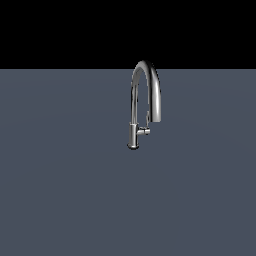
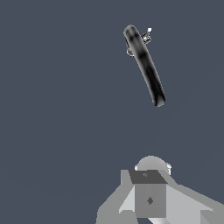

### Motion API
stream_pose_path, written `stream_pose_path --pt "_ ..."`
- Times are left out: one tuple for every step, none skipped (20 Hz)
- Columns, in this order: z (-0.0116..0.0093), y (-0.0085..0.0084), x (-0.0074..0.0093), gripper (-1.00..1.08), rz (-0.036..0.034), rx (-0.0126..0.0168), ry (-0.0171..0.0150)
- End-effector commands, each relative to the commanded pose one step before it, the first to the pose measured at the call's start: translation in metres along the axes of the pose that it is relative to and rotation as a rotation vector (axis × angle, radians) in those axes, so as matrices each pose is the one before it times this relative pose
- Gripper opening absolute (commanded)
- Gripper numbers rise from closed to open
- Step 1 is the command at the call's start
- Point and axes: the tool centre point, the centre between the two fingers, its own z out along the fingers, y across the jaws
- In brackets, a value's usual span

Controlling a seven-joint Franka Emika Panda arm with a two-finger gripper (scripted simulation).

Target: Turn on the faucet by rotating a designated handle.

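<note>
The chrome faucet (image 1: 134, 100) stands on the flat grey surface, its tall arched spout curving over toward the exterior view's right. The handle (image 1: 145, 131) is a short stub jutting from the lower stem toward the exterior view's right, with a thin lever rising from it. No arm shows in the exterior view. In the wrist view the faucet (image 2: 146, 65) is seen from above as a dark tube, with the handle (image 2: 147, 35) poking out beside its base. My gripper (image 2: 149, 175) shows only as grey blocks, well apart from the faucet. How its jaws stand cannot be made out.
A plain grey floor (image 1: 60, 175) spreads around the faucet in every direction. Behind it the background is black.
</note>
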Motion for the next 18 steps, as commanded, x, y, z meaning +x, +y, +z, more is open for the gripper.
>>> stream_pose_path --pt "0.00179 -0.00009 0.01530 -1.00 0.02979 0.02941 -0.03617" --pt "0.00067 -0.00006 0.00605 -1.00 0.01177 0.01174 -0.01447" --pt "0.00067 -0.00007 0.00606 -1.00 0.01179 0.01179 -0.01452" --pt "0.00067 -0.00006 0.00608 -1.00 0.01182 0.01185 -0.01458" --pt "0.00067 -0.00006 0.00610 -1.00 0.01185 0.01190 -0.01463" --pt "0.00067 -0.00006 0.00611 -1.00 0.01187 0.01194 -0.01468" --pt "0.00067 -0.00006 0.00613 -1.00 0.01189 0.01200 -0.01474" --pt "0.00067 -0.00005 0.00615 -1.00 0.01192 0.01205 -0.01480" --pt "0.00067 -0.00006 0.00616 -1.00 0.01194 0.01209 -0.01485" --pt "0.00067 -0.00005 0.00618 -1.00 0.01197 0.01215 -0.01491" --pt "0.00067 -0.00005 0.00620 -1.00 0.01201 0.01221 -0.01498" --pt "0.00067 -0.00004 0.00622 -1.00 0.01203 0.01226 -0.01504" --pt "0.00067 -0.00004 0.00624 -1.00 0.01207 0.01231 -0.01510" --pt "0.00067 -0.00004 0.00626 -1.00 0.01211 0.01237 -0.01517" --pt "0.00067 -0.00004 0.00628 -1.00 0.01215 0.01243 -0.01525" --pt "0.00066 -0.00003 0.00630 -1.00 0.01220 0.01250 -0.01533" --pt "0.00067 -0.00003 0.00632 -1.00 0.01224 0.01256 -0.01540" --pt "0.00066 -0.00003 0.00635 -1.00 0.01230 0.01263 -0.01549"
